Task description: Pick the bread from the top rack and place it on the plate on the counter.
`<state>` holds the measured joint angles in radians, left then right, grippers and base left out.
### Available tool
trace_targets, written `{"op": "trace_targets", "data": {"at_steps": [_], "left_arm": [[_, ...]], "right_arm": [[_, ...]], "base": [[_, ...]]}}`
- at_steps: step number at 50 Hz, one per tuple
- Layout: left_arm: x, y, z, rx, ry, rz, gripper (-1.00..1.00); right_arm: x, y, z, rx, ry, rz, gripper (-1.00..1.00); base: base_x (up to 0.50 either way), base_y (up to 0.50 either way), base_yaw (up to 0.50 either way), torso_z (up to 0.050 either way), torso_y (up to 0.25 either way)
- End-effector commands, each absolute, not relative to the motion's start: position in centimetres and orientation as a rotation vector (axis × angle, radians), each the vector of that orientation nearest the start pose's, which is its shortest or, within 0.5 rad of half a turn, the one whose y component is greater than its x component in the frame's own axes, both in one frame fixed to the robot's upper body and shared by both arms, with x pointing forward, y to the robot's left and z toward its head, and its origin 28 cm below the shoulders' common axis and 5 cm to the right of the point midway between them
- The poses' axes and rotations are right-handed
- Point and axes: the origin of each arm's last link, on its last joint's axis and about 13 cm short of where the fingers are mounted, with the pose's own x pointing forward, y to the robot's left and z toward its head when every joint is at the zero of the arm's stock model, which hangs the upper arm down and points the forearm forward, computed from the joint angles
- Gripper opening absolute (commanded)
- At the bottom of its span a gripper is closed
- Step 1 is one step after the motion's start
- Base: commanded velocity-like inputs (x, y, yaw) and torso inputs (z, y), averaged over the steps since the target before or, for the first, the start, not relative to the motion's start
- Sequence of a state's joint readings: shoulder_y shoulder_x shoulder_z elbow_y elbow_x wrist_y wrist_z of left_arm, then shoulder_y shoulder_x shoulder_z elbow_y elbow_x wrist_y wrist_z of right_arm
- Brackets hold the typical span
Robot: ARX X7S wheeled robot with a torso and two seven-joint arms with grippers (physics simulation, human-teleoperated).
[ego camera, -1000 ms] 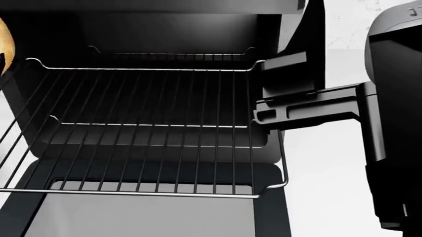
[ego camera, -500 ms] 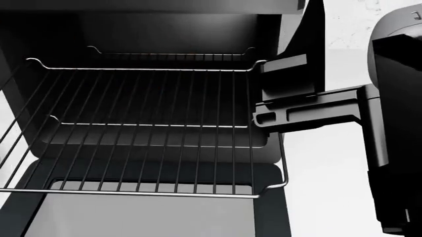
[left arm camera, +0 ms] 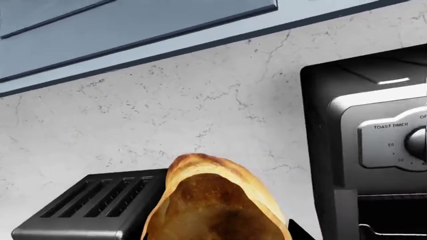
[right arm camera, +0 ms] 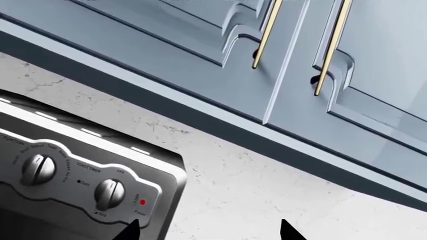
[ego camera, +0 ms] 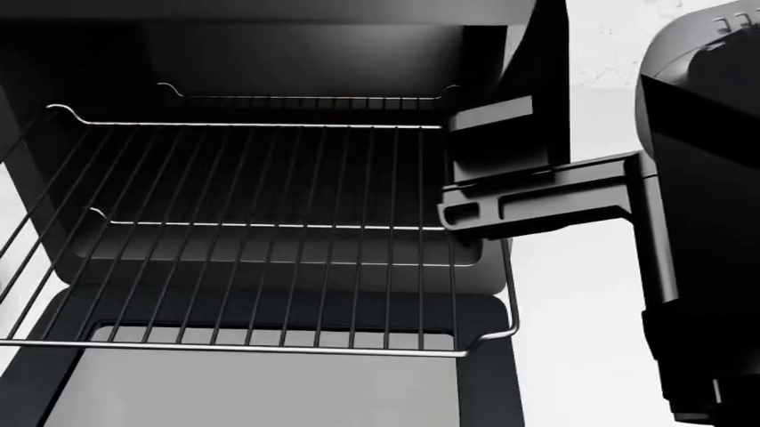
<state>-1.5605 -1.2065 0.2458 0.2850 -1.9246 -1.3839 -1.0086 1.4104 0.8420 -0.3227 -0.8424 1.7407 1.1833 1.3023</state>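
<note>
The bread [left arm camera: 213,200], a golden-brown roll with a paler crust edge, fills the lower middle of the left wrist view. My left gripper [left arm camera: 217,236] is shut on it and holds it in the air in front of the marbled wall; the roll hides its fingers. The top rack [ego camera: 255,236], silver wire, is pulled out of the dark oven and bare. My right gripper [ego camera: 457,173] is open and empty beside the rack's right rim; its two fingertips [right arm camera: 130,231] stand wide apart. The left gripper and the bread are out of the head view. The plate is out of view.
A black slot toaster [left arm camera: 87,205] stands left of the held bread. The toaster oven's silver knob panel [right arm camera: 80,175] and its black body [left arm camera: 360,150] are close to both grippers. The open glass door [ego camera: 262,382] lies under the rack. Blue-grey wall cabinets [right arm camera: 300,60] hang above. White counter [ego camera: 570,338] lies right of the oven.
The bread at the head view's left edge one second ago has left that view. My right arm and gripper have shifted slightly left, toward the rack.
</note>
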Motion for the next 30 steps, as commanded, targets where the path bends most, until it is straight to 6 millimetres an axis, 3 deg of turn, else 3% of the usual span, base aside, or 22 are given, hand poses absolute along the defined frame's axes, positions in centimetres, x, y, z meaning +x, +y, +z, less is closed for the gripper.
{"op": "trace_targets", "data": {"at_steps": [1,30], "left_arm": [[18.1,34.5,41.3,0.223,-0.043,0.242,-1.00],[23.2,33.9,43.2,0.232,0.029,0.226,-1.00]], "right_arm": [[15.8,-11.8,32.9,-0.396,-0.484,-0.015,1.00],[15.8,-11.9,32.6,-0.394,-0.476,-0.016,1.00]], "base": [[0.00,0.00,0.00,0.000,0.000],[0.00,0.00,0.00,0.000,0.000]]}}
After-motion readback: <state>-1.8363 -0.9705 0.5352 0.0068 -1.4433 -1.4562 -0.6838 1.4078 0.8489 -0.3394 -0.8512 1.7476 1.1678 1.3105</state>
